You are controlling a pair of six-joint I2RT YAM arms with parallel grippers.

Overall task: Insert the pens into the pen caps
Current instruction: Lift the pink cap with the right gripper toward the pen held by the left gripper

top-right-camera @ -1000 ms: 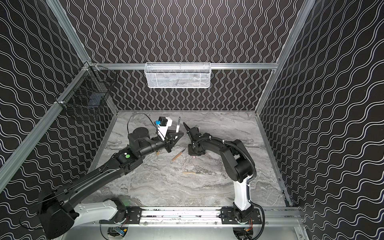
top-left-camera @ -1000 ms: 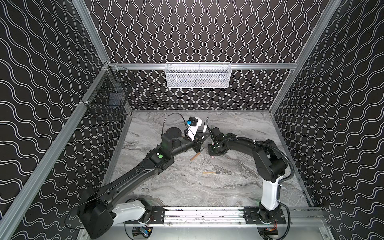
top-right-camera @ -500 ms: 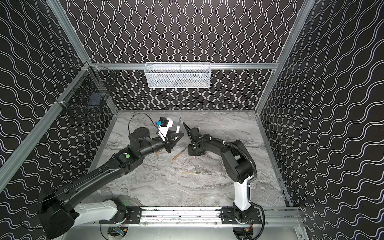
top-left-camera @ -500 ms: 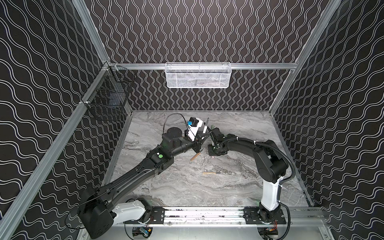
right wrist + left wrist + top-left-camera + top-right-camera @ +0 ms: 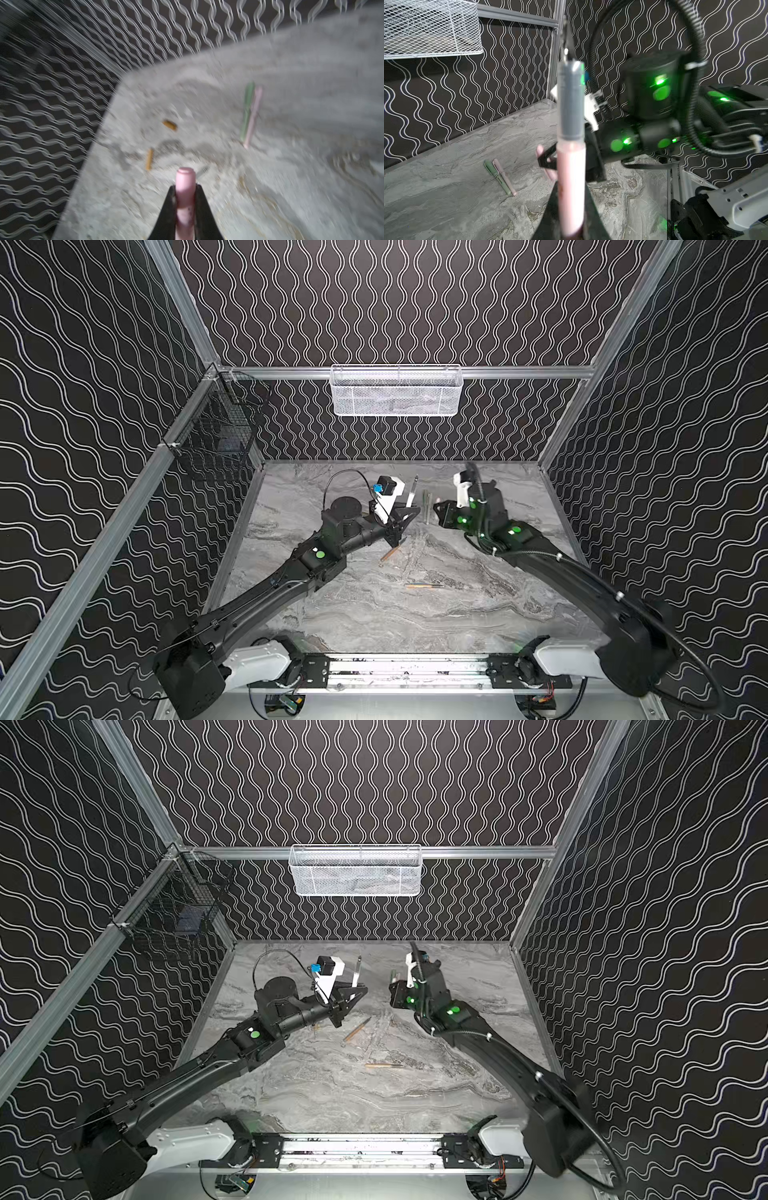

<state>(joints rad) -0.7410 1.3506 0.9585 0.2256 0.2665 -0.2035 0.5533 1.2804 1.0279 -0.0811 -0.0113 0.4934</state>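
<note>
Since capping a pen needs both parts clear of the marble-patterned table (image 5: 374, 614), we have both arms raised over its far half, each carrying one part. The left gripper (image 5: 408, 512) is clamped on the lower barrel of the pink pen (image 5: 571, 176) and holds it upright, with the grey section and dark tip on top where a cap can come over them. The right gripper (image 5: 185, 187) is pinched closed on the pink cap (image 5: 185, 176), which juts out past the fingers. In the left wrist view the cap sits just beside the pen, lower than the tip and not touching it. We judge this to be the alignment step, though the blur hides which end of the cap is open. On the table towards the back, a capped green pen (image 5: 497, 178) and a capped pink pen (image 5: 504, 176) lie touching side by side, apparently finished and parked out of the way. Nearer the front, a tan pen (image 5: 392, 552) and a second tan pen (image 5: 424, 585) lie uncapped and apart. A short tan piece (image 5: 170, 125) and a second tan piece (image 5: 149, 159), blurred, are probably their caps.
</note>
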